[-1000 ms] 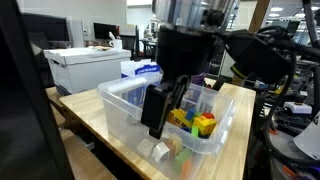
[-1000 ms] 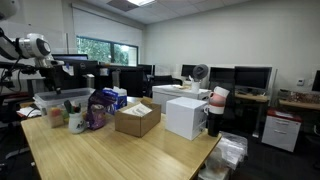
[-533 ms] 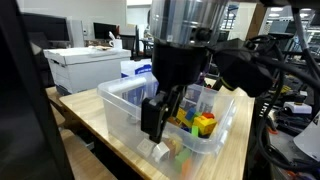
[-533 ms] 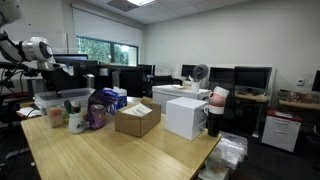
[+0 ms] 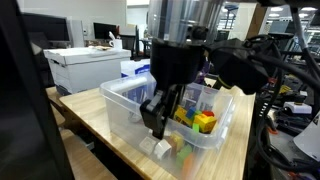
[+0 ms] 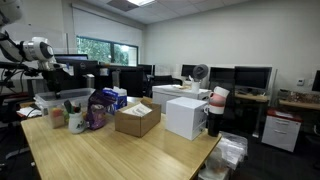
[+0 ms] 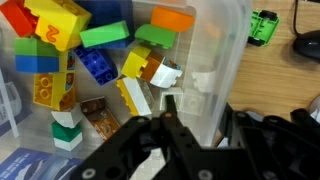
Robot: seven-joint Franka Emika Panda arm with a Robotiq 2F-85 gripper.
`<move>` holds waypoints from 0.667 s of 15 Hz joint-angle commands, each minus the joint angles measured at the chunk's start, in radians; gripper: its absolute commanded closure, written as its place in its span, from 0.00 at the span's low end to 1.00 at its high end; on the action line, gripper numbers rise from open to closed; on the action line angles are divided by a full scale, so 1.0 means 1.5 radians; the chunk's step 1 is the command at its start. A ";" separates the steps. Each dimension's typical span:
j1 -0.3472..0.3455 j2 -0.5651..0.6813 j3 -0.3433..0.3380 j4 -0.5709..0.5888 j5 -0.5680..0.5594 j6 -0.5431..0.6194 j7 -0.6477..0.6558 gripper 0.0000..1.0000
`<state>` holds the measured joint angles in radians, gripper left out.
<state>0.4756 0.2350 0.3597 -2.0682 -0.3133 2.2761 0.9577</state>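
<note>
My gripper hangs at the near wall of a clear plastic bin on a wooden table. In the wrist view the gripper straddles the bin's clear wall, one finger inside and one outside. The jaws are partly closed, and a gap still shows between them. A white block lies against the wall just ahead of the inner finger. Beyond it in the bin are yellow, green, blue and orange blocks. Nothing is held.
A green toy and a black object lie on the table outside the bin. A white box stands behind the bin. Further along the table are a purple bag, a cardboard box and a white box.
The gripper has sunk a little lower at the bin's wall, and its jaws have narrowed from wide open.
</note>
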 commanded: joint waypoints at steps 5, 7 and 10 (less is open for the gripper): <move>-0.020 -0.040 -0.008 -0.030 0.111 0.035 -0.079 0.96; -0.026 -0.055 -0.011 -0.041 0.134 0.040 -0.088 0.96; -0.034 -0.079 -0.014 -0.057 0.158 0.048 -0.100 0.95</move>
<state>0.4469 0.2014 0.3399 -2.0855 -0.1394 2.3125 0.8688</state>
